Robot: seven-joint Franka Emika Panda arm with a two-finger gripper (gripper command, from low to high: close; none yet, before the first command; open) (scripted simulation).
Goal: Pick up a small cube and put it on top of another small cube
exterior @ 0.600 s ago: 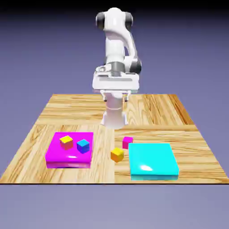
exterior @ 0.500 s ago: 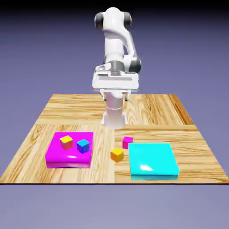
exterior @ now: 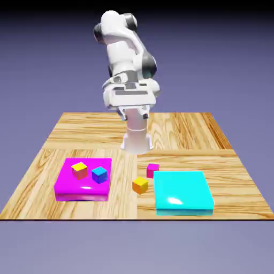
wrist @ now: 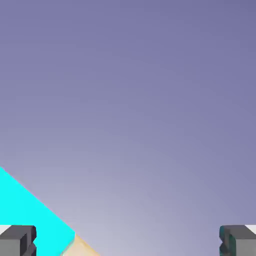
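The small cube (exterior: 140, 185), orange with an amber-yellow top, rests on the wooden table (exterior: 187, 134) between the two slabs. My gripper (exterior: 135, 114) hangs high above the table's far half, well behind and above that cube, and holds nothing. In the hand view the gripper (wrist: 128, 242) is open: its grey fingertips (wrist: 17, 240) sit wide apart at the bottom corners with a corner of the cyan slab, a bit of table and backdrop between them. No cube shows in the hand view.
A small magenta cube (exterior: 152, 170) lies just behind the orange one. The magenta slab (exterior: 69, 184) carries a yellow-topped cube (exterior: 79, 170) and a blue cube (exterior: 99, 174). The cyan slab (exterior: 183, 191) lies at the exterior view's right; a corner of the cyan slab (wrist: 30, 210) shows in the hand view.
The arm's upper links have swung toward the exterior view's left, and the hand has shifted slightly that way and tilted. No cube has moved.
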